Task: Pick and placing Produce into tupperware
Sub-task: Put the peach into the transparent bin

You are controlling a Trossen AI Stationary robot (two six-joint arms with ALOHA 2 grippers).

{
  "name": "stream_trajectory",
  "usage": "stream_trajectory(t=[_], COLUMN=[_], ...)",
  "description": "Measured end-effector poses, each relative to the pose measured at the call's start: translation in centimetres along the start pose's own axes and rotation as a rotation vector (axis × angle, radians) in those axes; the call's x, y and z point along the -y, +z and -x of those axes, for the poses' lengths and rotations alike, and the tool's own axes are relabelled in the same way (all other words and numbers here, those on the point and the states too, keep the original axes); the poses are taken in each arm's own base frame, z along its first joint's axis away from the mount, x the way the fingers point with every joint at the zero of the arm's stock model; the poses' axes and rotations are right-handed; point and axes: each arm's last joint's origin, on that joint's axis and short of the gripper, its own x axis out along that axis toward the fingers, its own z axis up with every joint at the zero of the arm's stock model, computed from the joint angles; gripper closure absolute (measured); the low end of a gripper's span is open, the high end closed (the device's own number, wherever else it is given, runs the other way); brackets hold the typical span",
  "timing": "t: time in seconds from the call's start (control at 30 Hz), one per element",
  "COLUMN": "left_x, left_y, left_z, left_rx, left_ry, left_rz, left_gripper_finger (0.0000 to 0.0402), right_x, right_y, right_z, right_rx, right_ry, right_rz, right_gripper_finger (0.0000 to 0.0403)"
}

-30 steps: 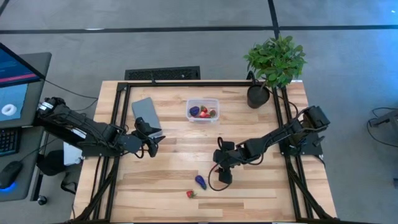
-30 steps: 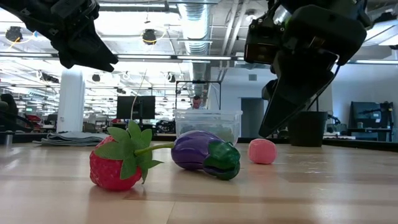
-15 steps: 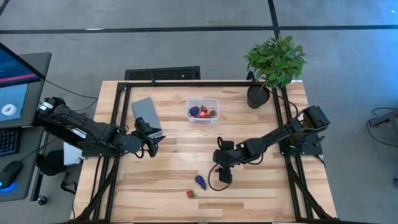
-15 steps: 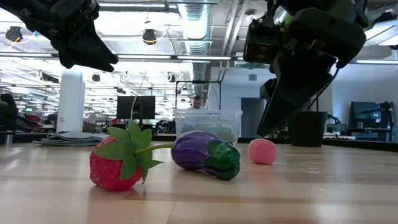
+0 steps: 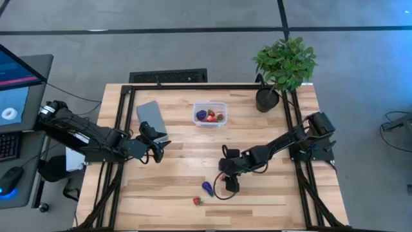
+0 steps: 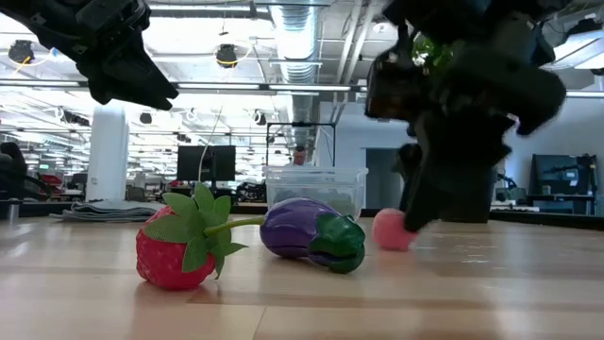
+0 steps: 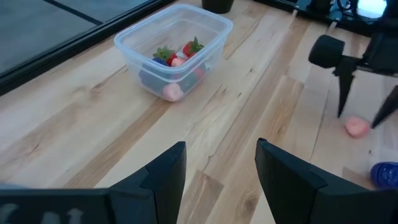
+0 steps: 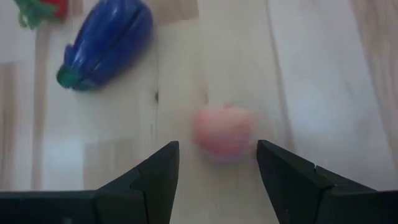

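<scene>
Near the counter's front edge, a small pale pink piece [image 8: 224, 132] is lying on the wood, rounded and soft-looking. Its neighbours, a purple eggplant [image 8: 106, 42] and a red strawberry [image 6: 175, 241], are sitting close by. The right pincer [image 8: 217, 168] is hanging over the pink piece, fingers spread wide either side. Toward the back edge, the clear tupperware [image 7: 214, 28] is holding several pieces. The left pincer [image 7: 221, 171] is waiting, narrowly parted, near the left edge.
</scene>
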Motion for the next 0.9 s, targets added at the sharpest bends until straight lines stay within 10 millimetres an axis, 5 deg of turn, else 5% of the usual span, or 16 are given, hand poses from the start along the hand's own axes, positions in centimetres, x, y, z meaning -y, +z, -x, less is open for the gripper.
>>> stream_trajectory(t=[0.9], left_x=[-0.08], left_y=[-0.10], left_z=[0.00], left_rx=[-0.008], left_ry=[0.007], left_rz=[-0.008], left_gripper_finger=[0.0221], right_x=[0.33], right_y=[0.75], right_z=[0.03], right_rx=[0.059], right_ry=[-0.001], right_rz=[-0.017], right_gripper_finger=[0.0163])
